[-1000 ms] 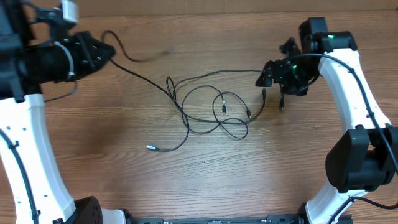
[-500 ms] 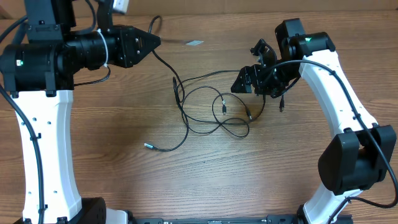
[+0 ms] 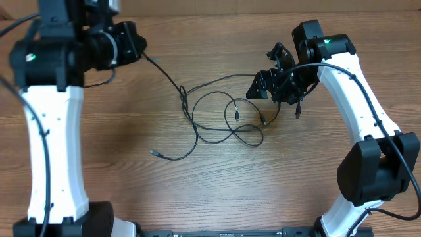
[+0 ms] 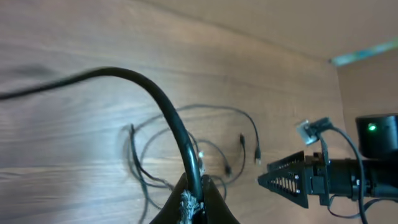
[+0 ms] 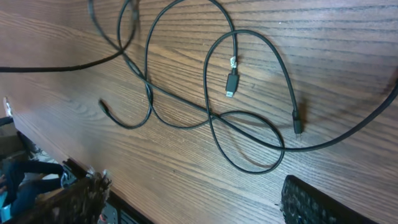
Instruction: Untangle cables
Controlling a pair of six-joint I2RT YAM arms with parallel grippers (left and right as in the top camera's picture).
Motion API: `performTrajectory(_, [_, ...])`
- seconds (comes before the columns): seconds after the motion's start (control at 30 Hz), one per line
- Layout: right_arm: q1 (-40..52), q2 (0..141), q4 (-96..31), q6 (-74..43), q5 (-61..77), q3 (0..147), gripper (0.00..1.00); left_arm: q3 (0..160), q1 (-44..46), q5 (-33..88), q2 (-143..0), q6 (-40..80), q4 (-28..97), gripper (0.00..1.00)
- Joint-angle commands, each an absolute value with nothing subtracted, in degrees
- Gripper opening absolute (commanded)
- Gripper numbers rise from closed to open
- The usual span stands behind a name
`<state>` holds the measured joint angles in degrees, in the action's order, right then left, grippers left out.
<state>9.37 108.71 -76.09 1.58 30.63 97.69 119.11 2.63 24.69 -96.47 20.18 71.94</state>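
Thin black cables (image 3: 223,117) lie in overlapping loops on the wooden table (image 3: 118,131), also seen in the right wrist view as cables (image 5: 244,118) with a small plug (image 5: 231,83). My left gripper (image 3: 137,47) is at the upper left, shut on one cable end (image 4: 163,99) that runs taut down to the tangle. One silvery plug end (image 3: 155,152) lies loose at the lower left. My right gripper (image 3: 261,78) hovers open above the tangle's right side, its fingers (image 5: 317,205) wide apart with nothing between them.
The right arm (image 3: 368,112) curves along the right side and the left arm (image 3: 52,145) stands at the left. The table's front edge (image 5: 68,163) shows in the right wrist view. A pale tape scrap (image 4: 364,51) lies far off.
My left gripper swung right, then pulled back left, keeping the cable end and drawing it taut. The right gripper moved left over the tangle and then held still.
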Motion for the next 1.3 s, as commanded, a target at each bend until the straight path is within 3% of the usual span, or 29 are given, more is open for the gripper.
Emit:
performTrajectory(0.0, [9.3, 108.4, -76.4, 1.5, 30.5, 97.8, 0.88, 120.2, 6.8, 24.6, -100.8, 22.8, 71.4, 0.04])
performTrajectory(0.3, [9.3, 108.4, -76.9, 1.5, 30.5, 97.8, 0.88, 120.2, 17.8, 27.5, -111.4, 20.6, 66.2, 0.07])
performTrajectory(0.33, [9.3, 108.4, -76.9, 1.5, 30.5, 97.8, 0.88, 120.2, 18.5, 27.2, -112.2, 19.5, 66.2, 0.18])
performTrajectory(0.4, [9.3, 108.4, -77.1, 1.5, 29.6, 97.8, 0.88, 120.2, 19.6, 26.1, -113.9, 17.3, 67.1, 0.57])
performTrajectory(0.43, [9.3, 108.4, -77.3, 1.5, 29.1, 97.8, 0.88, 120.2, 19.8, 25.2, -114.6, 16.6, 67.7, 0.70])
performTrajectory(0.47, [9.3, 108.4, -77.4, 1.5, 28.6, 97.8, 0.88, 120.2, 19.9, 23.7, -115.3, 16.7, 68.8, 0.82])
performTrajectory(0.5, [9.3, 108.4, -77.5, 1.5, 28.2, 97.8, 0.88, 120.2, 19.9, 22.6, -115.9, 16.7, 69.5, 0.85])
performTrajectory(0.7, [9.3, 108.4, -78.2, 1.6, 27.0, 97.8, 0.88, 120.2, 18.6, 14.2, -116.6, 16.7, 73.2, 0.85])
performTrajectory(1.07, [9.3, 108.4, -79.3, 1.5, 26.5, 97.8, 0.88, 119.8, 18.3, 13.6, -117.9, 19.7, 73.1, 0.83])
performTrajectory(1.27, [7.4, 108.4, -83.7, -8.7, 12.6, 97.8, 0.83, 119.6, 20.0, 11.8, -122.6, 20.0, 73.2, 0.81])
